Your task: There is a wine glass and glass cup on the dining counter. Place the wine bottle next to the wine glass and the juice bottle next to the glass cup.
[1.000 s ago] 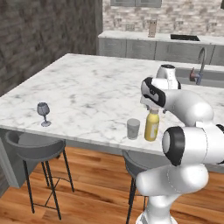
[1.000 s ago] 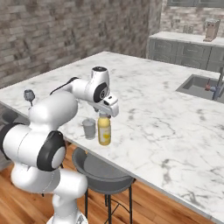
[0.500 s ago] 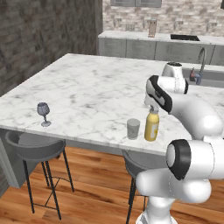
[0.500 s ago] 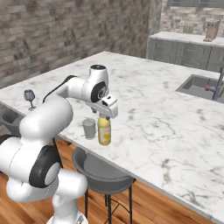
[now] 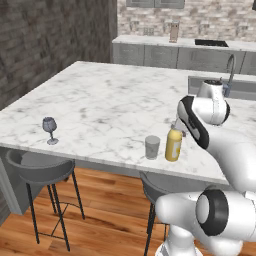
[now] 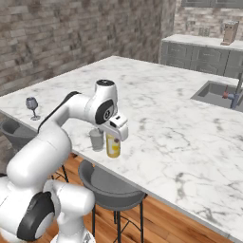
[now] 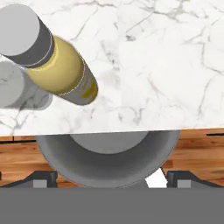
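Marble-topped, the dining counter (image 5: 100,105) is serving as the table in a brick-walled kitchen, with grey stools (image 5: 42,170) standing along its near side and a sink (image 6: 218,92) set in toward the far end. On it, the juice bottle (image 5: 173,144) is standing upright near the front edge, just beside the glass cup (image 5: 152,147), which is sitting at its 9 o'clock in the left base view. The wine glass (image 5: 49,128) is standing well apart from both, far out toward 9 o'clock near the same edge. Nothing in these views is letting me place the wine bottle, so that half of the task is looking undone.

The gripper (image 6: 116,130) is hovering just beside the bottle's top with its jaws spread wide and holding nothing; in the hand view the bottle (image 7: 57,65) is lying off toward 10 o'clock, clear of the fingertips (image 7: 41,178).

By my judgement the juice half is finished and the arm is needing to get clear. The risk is sitting right there: the hand is hanging close beside the bottle's top, so a sideways swing before rising could be clipping the bottle, tipping it into the cup or off the nearby front edge. A low sweep toward the stemmed glass could be knocking that over too, since it is light and narrow-footed.
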You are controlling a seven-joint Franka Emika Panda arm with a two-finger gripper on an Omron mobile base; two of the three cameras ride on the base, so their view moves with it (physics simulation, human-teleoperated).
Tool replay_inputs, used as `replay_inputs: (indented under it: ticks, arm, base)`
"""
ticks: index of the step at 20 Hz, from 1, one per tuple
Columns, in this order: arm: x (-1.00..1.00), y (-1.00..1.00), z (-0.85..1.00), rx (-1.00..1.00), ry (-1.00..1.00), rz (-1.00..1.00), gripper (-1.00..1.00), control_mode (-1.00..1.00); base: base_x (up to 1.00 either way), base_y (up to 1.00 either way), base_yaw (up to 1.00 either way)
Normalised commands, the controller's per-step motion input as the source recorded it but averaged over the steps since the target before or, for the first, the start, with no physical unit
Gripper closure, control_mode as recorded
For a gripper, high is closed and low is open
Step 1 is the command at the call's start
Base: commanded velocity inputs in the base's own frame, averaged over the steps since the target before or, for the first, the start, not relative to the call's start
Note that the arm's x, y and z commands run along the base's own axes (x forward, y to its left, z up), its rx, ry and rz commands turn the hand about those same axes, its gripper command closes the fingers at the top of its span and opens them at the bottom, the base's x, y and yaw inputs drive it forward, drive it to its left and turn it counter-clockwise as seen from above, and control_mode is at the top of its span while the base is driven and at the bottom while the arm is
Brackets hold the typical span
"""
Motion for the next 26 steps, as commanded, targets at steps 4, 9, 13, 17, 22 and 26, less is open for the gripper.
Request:
replay_inputs:
  ticks: [4,9,13,17,22,26]
  arm:
    - [-0.36,-0.04,-0.22,0.0,0.0,0.0,-1.0,-1.0]
    - [-0.2,0.09,-0.31,-0.08,0.0,-0.02,-1.0,-1.0]
    - [-0.1,0.05,-0.27,-0.06,0.0,0.0,-1.0,-1.0]
    - [-0.01,0.0,-0.01,0.01,0.0,-0.01,-1.0,-1.0]
    - [0.0,0.0,0.0,0.0,0.0,0.0,-1.0,-1.0]
    - [0.0,0.0,0.0,0.0,0.0,0.0,-1.0,-1.0]
  base:
    - [0.0,0.0,0.0]
    - [0.0,0.0,0.0]
    - [0.0,0.0,0.0]
    - [0.0,0.0,0.0]
    - [0.0,0.0,0.0]
    - [0.0,0.0,0.0]
